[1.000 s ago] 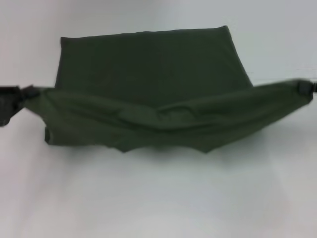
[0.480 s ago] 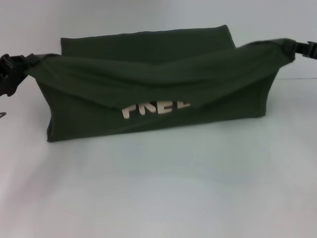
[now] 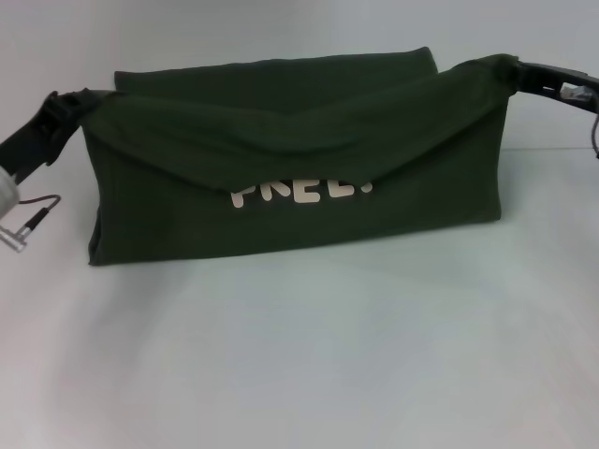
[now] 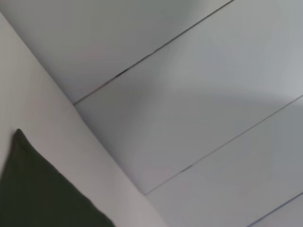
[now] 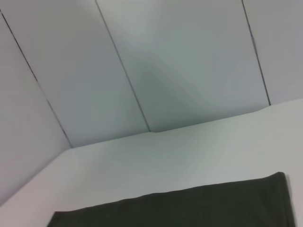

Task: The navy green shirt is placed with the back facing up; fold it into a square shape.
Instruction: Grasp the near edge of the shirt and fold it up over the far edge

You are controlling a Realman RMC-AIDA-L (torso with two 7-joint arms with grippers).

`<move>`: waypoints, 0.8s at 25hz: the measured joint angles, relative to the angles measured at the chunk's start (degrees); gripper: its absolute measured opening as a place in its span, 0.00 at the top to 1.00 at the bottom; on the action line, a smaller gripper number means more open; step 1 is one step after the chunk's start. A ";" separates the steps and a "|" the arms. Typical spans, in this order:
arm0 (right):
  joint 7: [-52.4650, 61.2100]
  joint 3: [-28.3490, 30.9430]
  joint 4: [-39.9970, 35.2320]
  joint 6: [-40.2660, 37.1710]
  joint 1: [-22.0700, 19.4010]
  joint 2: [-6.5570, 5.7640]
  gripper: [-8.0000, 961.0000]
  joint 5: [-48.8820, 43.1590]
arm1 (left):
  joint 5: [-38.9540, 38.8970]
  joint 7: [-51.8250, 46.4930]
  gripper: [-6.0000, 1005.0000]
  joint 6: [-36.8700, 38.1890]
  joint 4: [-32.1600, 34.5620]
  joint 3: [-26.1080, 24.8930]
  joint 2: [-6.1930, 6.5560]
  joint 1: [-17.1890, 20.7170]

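Note:
The navy green shirt (image 3: pixel 281 150) lies across the white table (image 3: pixel 299 365), its near part lifted and drawn back over the far part. White printed letters (image 3: pixel 299 192) show on the raised underside. At the shirt's left top corner my left gripper (image 3: pixel 67 108) is shut on a bunch of fabric. The right top corner is pinched the same way by my right gripper (image 3: pixel 521 77). Between the two hands the held edge sags. A corner of the shirt (image 4: pixel 38 194) shows in the left wrist view, and an edge of the shirt (image 5: pixel 189 208) in the right wrist view.
White table surface stretches in front of the shirt. A thin cable with a connector (image 3: pixel 28 220) hangs under my left arm. Grey wall panels (image 5: pixel 180 61) rise behind the table's far edge.
Both grippers have moved toward the far side, carrying the shirt's near edge over. The white letters underneath have come into view.

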 joint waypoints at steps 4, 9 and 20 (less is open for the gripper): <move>-3.56 -0.26 1.77 6.49 1.58 1.68 0.85 0.64 | -0.45 3.24 0.98 -4.33 -0.09 -0.16 -1.45 -1.53; -4.70 -1.38 3.45 11.56 2.72 2.26 0.85 1.08 | -1.08 5.63 0.98 -9.55 -0.60 -0.13 -2.46 -3.07; -4.18 -4.79 3.79 15.45 2.85 2.41 0.77 1.04 | -3.29 7.95 0.90 -17.60 -2.95 -0.24 -2.85 -3.65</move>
